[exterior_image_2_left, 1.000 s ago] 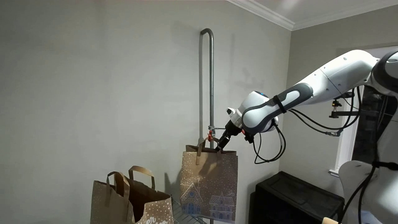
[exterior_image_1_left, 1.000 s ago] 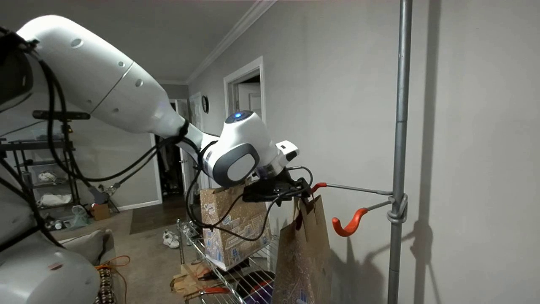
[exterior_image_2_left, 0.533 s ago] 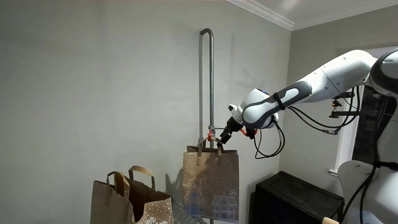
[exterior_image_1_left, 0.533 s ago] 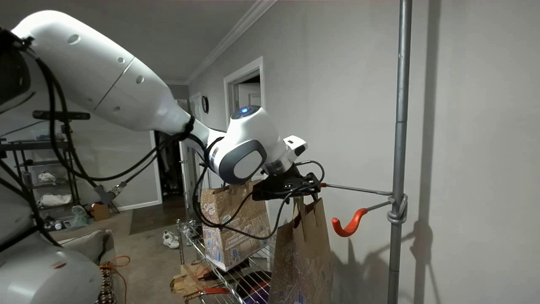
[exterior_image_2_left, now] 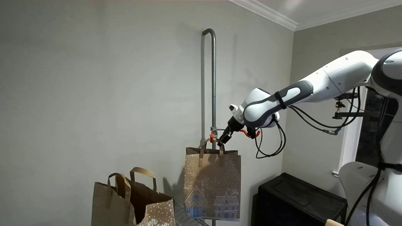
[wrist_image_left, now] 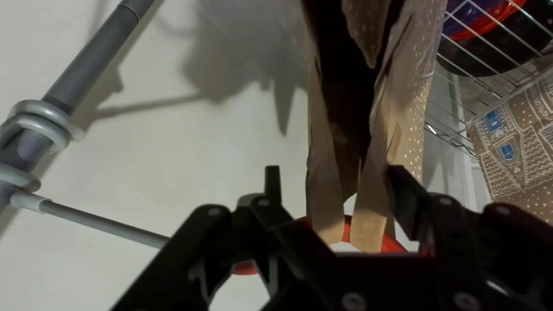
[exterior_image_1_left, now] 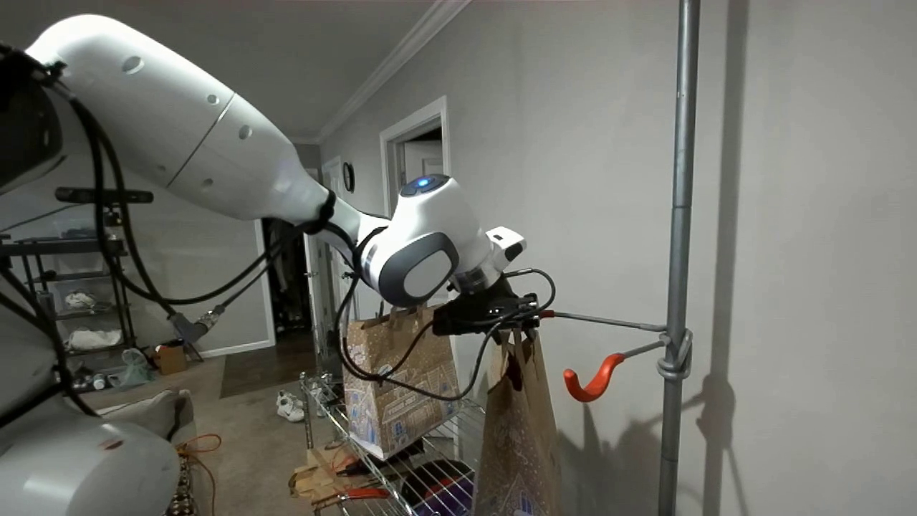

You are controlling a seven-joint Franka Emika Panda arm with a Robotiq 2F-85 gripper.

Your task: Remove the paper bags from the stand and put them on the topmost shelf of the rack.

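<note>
We hold tool (wrist_image_left: pixel 336 181) spread, handles (wrist_image_left: pixel 370 216) between fingers (wrist_image_left: pixel 273 185), likely to pinch and unhook; bag (exterior_image_2_left: pixel 212 183) hangs from red hook (exterior_image_2_left: pixel 212 137).

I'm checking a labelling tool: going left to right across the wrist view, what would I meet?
Grey pole → hanging bag → shelved bag.

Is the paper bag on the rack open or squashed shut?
Open. In an exterior view, the paper bag gapes, showing its dark inside.
</note>
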